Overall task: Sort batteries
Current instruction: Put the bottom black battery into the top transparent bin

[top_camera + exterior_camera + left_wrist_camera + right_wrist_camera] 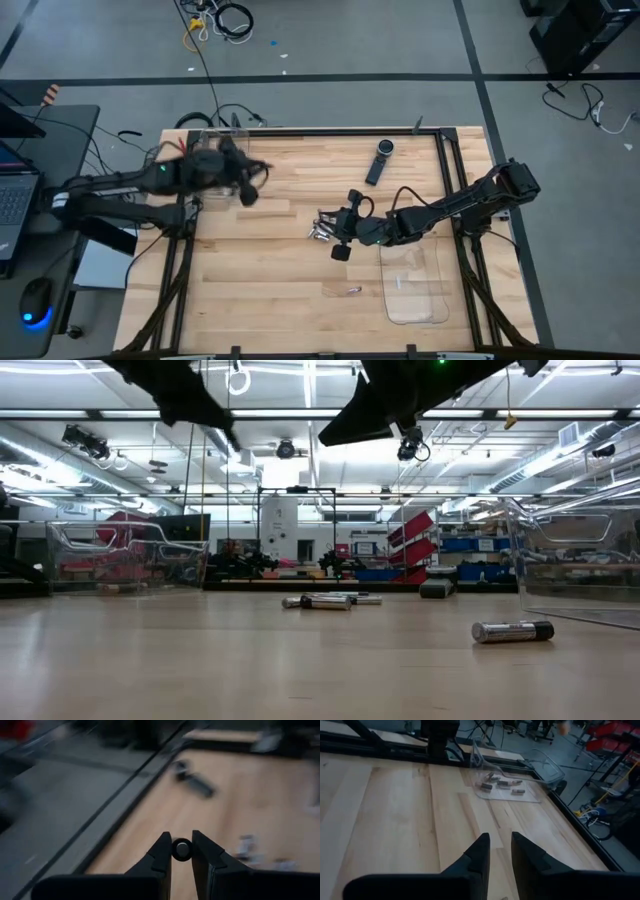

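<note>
Left wrist view — battery pinched in left hand.

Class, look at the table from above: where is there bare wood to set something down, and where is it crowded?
Bare: the near-left wood, between the table's left edge and the lone battery; also the far middle, between the left bin and the remote. Crowded: the centre, where the battery pile lies under the right pincer, and the right tray.
</note>
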